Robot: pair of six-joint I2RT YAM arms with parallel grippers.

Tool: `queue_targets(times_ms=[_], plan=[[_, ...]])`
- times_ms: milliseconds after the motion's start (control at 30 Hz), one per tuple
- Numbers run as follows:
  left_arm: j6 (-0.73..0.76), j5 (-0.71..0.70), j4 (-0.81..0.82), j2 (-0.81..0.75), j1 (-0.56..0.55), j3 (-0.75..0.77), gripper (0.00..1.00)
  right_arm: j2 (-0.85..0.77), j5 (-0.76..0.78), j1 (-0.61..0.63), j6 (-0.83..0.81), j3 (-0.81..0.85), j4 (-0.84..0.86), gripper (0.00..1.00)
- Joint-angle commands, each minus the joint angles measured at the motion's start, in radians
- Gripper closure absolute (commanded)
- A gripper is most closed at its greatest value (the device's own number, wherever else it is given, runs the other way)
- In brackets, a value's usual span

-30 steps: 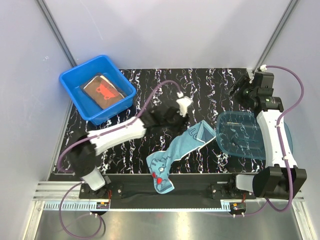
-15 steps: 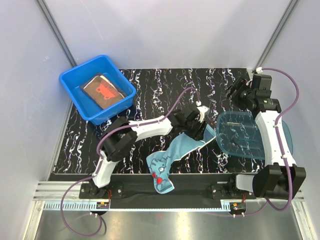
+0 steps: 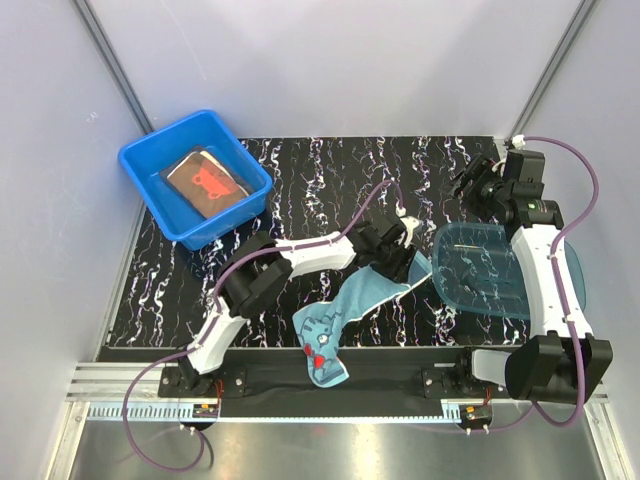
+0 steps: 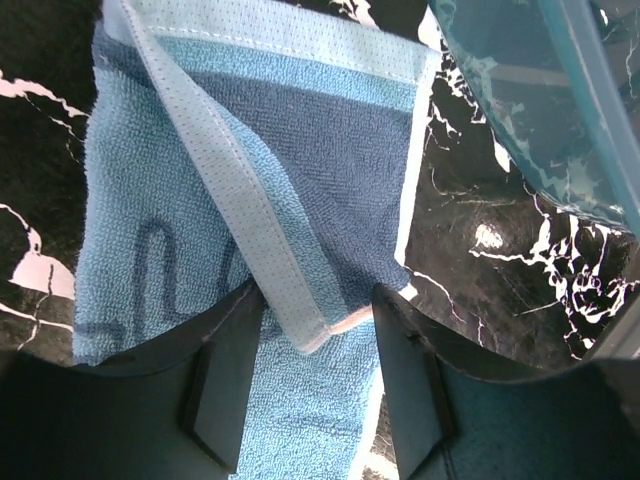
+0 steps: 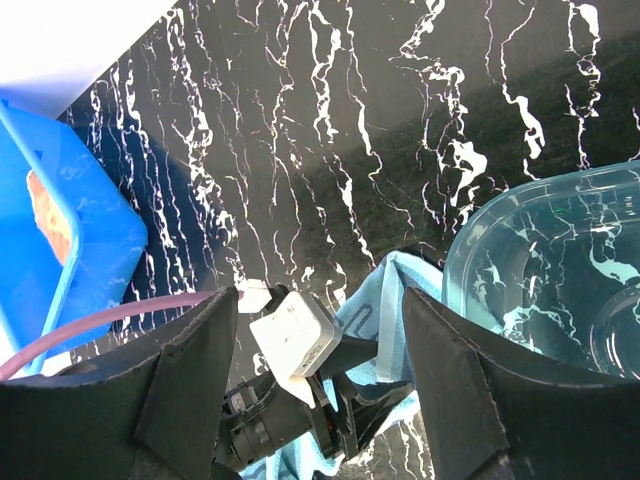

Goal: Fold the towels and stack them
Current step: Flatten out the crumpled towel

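Observation:
A light blue towel lies stretched on the black marbled table, from the centre to the near edge, where its end hangs over. My left gripper is open and low over the towel's far folded corner. In the left wrist view its jaws straddle the towel, the hemmed corner lying between them. My right gripper is open and empty, held high at the back right. In the right wrist view it looks down across the table at the left gripper. A brown towel with red lettering lies in the tub.
A blue plastic tub stands at the back left. A translucent teal bowl sits at the right, just beside the towel's far corner; it also shows in the left wrist view.
My left arm has reached right and come down onto the towel's far corner beside the bowl. The right gripper has shifted only slightly. The towel lies as before.

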Motion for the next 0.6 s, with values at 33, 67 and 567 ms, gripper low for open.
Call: queue_targets(times_ms=[33, 67, 567], plan=[[-0.004, -0.02, -0.009, -0.01, 0.002, 0.027, 0.43, -0.028, -0.024, -0.001, -0.011, 0.0, 0.027, 0.27], [-0.005, -0.022, 0.019, -0.018, 0.002, 0.013, 0.44, -0.031, -0.024, -0.001, -0.011, -0.003, 0.028, 0.27], [0.105, 0.026, -0.168, -0.317, 0.12, -0.095, 1.0, 0.144, -0.166, 0.077, -0.225, 0.045, -0.069, 0.3]])
